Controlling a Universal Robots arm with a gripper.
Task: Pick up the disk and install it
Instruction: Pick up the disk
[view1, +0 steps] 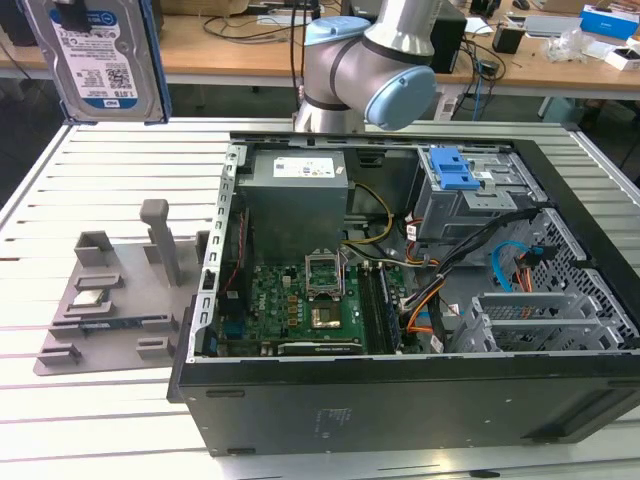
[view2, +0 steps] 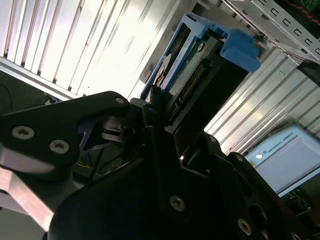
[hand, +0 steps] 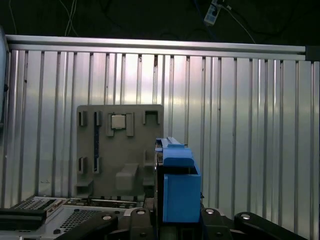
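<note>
In the exterior view, the disk (view1: 95, 60) hung high in the air, over the desk (view1: 100, 420), to the exterior view's left of the open computer (view1: 400, 300). In the second wrist view, the gripper (view2: 161, 105) held the disk tight. In the first wrist view, a grey tray (hand: 120, 150) lay on the desk beyond it.

A robotics lab: 1 robot arm (view1: 370, 60) stands beside an open computer case (view1: 400, 400) on a slatted aluminium table (view1: 100, 420), cluttered wooden benches (view1: 200, 62) behind.
</note>
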